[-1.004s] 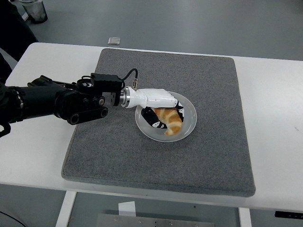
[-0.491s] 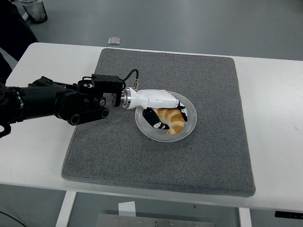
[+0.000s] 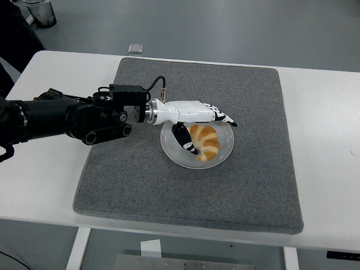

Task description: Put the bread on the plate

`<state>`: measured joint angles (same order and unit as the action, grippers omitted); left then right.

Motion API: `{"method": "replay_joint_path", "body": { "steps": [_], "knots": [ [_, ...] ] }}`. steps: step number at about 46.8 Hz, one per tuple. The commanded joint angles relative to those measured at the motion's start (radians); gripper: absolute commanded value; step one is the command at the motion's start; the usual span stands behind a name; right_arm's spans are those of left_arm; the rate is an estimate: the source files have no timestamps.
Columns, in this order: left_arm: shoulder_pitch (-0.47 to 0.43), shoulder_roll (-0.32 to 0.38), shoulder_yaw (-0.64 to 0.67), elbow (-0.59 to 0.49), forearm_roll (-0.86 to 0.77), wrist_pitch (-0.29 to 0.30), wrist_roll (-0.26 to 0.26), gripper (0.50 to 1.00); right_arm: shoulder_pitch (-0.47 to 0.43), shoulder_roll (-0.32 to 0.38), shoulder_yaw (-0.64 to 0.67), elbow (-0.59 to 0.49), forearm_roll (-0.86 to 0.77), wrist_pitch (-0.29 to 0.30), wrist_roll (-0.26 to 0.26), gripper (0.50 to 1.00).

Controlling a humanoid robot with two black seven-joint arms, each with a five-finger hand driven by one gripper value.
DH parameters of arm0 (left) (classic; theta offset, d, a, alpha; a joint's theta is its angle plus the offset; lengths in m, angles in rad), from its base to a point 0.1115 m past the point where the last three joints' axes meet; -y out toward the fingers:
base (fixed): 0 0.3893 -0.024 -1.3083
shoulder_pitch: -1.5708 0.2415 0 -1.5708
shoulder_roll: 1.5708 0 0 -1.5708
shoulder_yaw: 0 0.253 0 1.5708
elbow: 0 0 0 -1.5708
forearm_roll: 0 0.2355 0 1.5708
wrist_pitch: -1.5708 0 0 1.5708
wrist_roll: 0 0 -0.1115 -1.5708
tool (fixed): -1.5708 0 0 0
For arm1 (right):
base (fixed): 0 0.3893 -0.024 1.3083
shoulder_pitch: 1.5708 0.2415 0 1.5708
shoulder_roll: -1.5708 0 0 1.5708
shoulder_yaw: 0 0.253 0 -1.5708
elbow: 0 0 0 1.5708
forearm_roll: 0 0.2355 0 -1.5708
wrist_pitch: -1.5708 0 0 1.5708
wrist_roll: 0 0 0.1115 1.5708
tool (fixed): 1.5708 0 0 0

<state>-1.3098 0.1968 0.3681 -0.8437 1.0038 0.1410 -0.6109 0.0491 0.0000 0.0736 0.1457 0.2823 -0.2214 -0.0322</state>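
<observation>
On plate [image 3: 224, 156]: bread [image 3: 205, 141] released | left robot hand [image 3: 198, 119] fingers now spread, lifted.

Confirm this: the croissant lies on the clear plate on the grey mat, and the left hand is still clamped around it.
Not quite. The head view shows the left hand open, fingers stretched out above the croissant, no longer gripping it. The rest holds: the croissant lies on the clear plate on the grey mat.

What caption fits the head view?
Left hand open above the bread lying on the plate.
</observation>
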Motion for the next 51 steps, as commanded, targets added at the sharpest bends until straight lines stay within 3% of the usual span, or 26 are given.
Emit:
{"method": "replay_joint_path", "body": {
  "steps": [1,20,33,40,51],
  "knots": [
    [-0.002,0.006,-0.029,-0.003,-0.013,-0.001,0.000,0.994,0.000,0.000,0.000,0.000,0.000,-0.001,0.000,0.952],
    [0.023,0.038,-0.288,0.017,-0.086,0.000,0.000,0.994,0.000,0.000,0.000,0.000,0.000,-0.001,0.000,0.952],
    [0.037,0.038,-0.348,0.077,-0.404,0.003,0.000,0.994,0.000,0.000,0.000,0.000,0.000,0.000,0.000,0.952],
    [0.044,0.038,-0.348,0.098,-0.595,0.043,0.000,0.994,0.000,0.000,0.000,0.000,0.000,0.000,0.000,0.952],
    [0.093,0.038,-0.389,0.101,-0.864,0.052,0.000,0.994,0.000,0.000,0.002,0.000,-0.002,-0.001,0.000,0.952]
  ]
}}
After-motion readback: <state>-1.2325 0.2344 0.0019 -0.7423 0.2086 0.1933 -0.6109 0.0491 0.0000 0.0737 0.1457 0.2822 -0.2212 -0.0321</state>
